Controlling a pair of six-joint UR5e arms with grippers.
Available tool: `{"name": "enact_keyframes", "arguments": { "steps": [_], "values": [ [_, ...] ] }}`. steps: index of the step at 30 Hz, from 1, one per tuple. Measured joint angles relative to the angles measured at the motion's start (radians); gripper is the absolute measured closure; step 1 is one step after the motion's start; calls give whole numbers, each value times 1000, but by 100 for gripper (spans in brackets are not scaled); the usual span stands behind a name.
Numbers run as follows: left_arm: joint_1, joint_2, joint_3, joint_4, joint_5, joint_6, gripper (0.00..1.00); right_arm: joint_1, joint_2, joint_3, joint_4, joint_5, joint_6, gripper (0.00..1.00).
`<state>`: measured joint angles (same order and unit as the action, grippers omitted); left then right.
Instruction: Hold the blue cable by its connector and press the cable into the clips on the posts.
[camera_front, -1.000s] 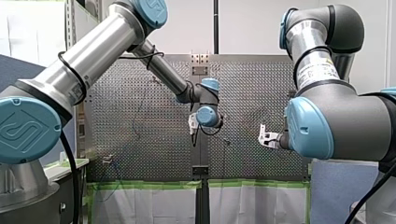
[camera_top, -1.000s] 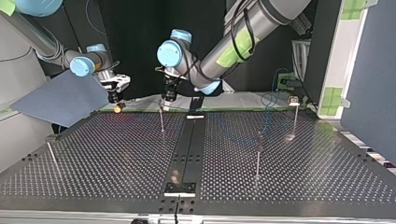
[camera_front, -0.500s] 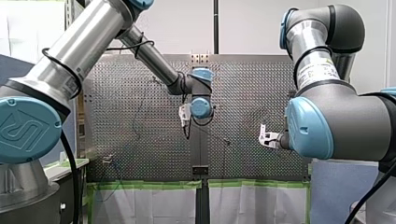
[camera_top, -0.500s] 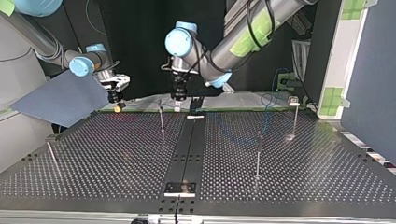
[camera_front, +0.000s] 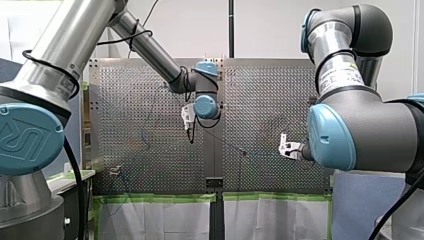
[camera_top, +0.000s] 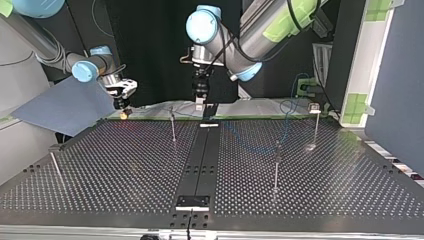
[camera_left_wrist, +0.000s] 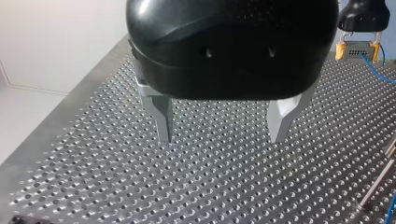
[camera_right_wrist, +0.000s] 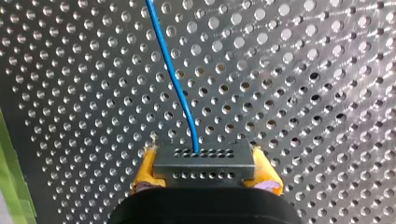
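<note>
Closest in, my right hand (camera_right_wrist: 204, 173) is pinching the small grey connector block (camera_right_wrist: 203, 161) tight between its two yellow pads (camera_right_wrist: 145, 170). The thin blue cable (camera_right_wrist: 175, 79) comes out of the middle of the block. It runs straight ahead, away from the hand, over the shiny metal bench (camera_right_wrist: 303, 93) full of little holes. So the cable's long line points forward from this hand, and this is the arm that has to carry it. In the top view this hand hangs over the bench's back edge at the view's left. A little further along that edge stands a thin metal post (camera_top: 173, 127). It is the nearest post to the connector. Its clip is too small to make out, and I cannot tell if the cable sits in any clip yet. I think the coming move is to bring the cable sideways across the top of this post and push it down. The cable needs to lie across the clip, not along it. Just past the post, above the dark strip (camera_top: 200, 160) in the middle of the bench, my left hand (camera_left_wrist: 221, 137) hovers. Its two metal fingers (camera_left_wrist: 161, 114) are spread wide with nothing between them. So the post stands between my two hands. Furthest off, another post (camera_top: 276, 167) waits at that view's right, and faint blue cable lies loose on the bench near it.
</note>
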<state>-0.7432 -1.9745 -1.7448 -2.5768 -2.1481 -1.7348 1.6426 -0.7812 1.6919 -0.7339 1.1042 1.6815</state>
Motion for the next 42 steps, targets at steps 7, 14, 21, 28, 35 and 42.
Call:
{"name": "enact_keyframes", "arguments": {
  "steps": [7,14,21,28,35,42],
  "values": [
    [0,63,-63,0,0,-2,0,-10,-24,0,27,37,-25,100],
    [0,125,-125,-1,0,-2,0,-15,-82,0,50,59,-42,100],
    [0,187,-187,-1,0,0,0,-18,-147,2,70,78,-63,100],
    [2,251,-251,-1,0,8,0,-15,-217,3,91,103,-98,100],
    [-1,314,-314,-1,1,15,0,-9,-244,5,95,107,-118,100],
    [-3,376,-376,22,5,26,0,-7,-245,11,91,107,-116,100]
  ]
}}
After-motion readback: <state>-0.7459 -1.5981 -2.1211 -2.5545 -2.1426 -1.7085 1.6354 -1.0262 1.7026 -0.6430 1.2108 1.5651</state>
